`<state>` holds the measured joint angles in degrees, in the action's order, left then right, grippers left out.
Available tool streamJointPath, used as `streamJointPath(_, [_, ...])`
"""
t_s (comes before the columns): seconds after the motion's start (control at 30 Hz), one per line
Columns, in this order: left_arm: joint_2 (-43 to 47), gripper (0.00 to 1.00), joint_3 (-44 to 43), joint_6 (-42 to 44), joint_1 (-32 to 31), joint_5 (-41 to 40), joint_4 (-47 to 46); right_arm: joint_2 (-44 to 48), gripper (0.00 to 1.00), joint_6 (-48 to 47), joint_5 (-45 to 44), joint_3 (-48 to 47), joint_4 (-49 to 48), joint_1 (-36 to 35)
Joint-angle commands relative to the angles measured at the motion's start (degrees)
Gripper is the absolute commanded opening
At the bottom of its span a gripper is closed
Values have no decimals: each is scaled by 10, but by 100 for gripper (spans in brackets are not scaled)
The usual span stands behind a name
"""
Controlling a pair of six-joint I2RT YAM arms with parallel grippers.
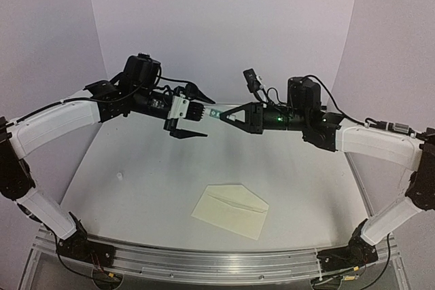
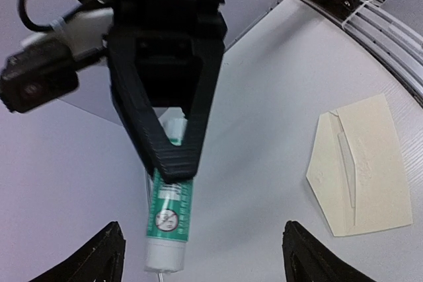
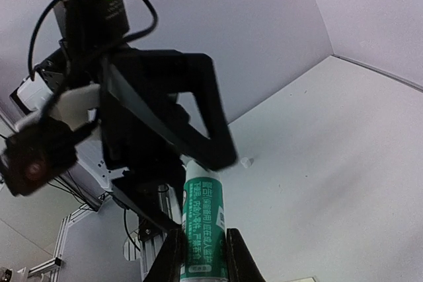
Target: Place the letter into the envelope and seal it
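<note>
The cream envelope (image 1: 231, 210) lies flat on the table near the front, right of centre, its triangular flap showing; it also shows in the left wrist view (image 2: 370, 170). The letter is not in view. My right gripper (image 1: 228, 117) is raised in mid-air and shut on a green glue tube (image 1: 213, 114), seen in its own view (image 3: 203, 259) with the tube (image 3: 203, 216) between the fingers. My left gripper (image 1: 196, 113) faces it, open, with the tube's white end (image 2: 163, 252) between its spread fingers (image 2: 201, 255).
A small white cap (image 1: 119, 176) lies on the table at the left, also in the right wrist view (image 3: 246, 161). A metal rail (image 1: 217, 263) runs along the table's front edge. Flat white walls enclose the back.
</note>
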<state>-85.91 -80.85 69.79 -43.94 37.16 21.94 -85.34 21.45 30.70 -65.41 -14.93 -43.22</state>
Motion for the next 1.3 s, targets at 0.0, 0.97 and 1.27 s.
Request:
streamJointPath(0.0, [-22, 77, -48, 16, -2, -47, 36, -16, 0, 17, 59, -34, -38, -7])
streamJointPath(0.97, [15, 31, -9, -11, -3, 5, -11, -41, 0, 11, 82, -60, -37, -11])
streamJointPath(1.27, [24, 0, -11, -27, -3, 15, -22, -45, 0, 15, 78, -55, -37, -11])
